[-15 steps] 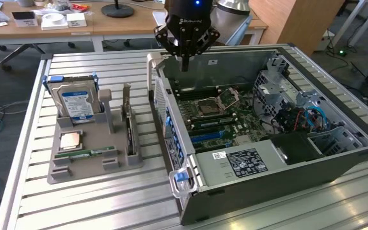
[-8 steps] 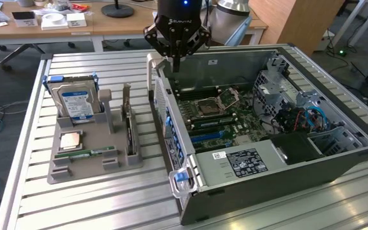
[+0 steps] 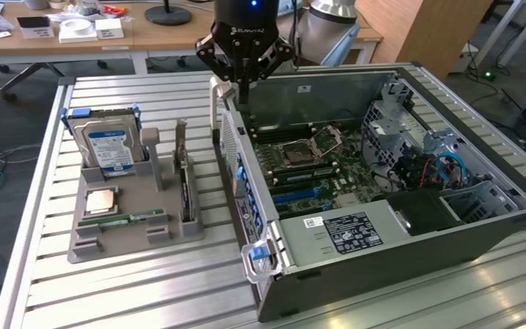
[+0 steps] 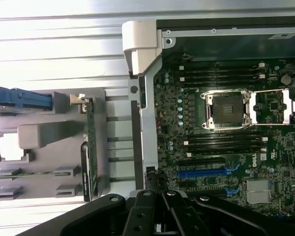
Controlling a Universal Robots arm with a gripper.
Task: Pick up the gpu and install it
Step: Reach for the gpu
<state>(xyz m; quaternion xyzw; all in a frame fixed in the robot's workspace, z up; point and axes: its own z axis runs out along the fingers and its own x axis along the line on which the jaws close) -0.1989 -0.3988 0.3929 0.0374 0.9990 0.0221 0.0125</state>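
Slatted surface (image 3: 126, 295) carries open PC case (image 3: 400, 260) at exterior view's right and grey holder (image 3: 117, 240) at its left. Jaws fully shut, gripping nothing, upper middle of frame over case's left wall. Gpu (image 3: 184, 185) stands on edge in holder's right slot, near case, lower in frame than jaws.

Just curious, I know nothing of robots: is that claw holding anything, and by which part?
Nothing. The gripper is shut and empty over the computer case; the gpu stands in its gray rack.
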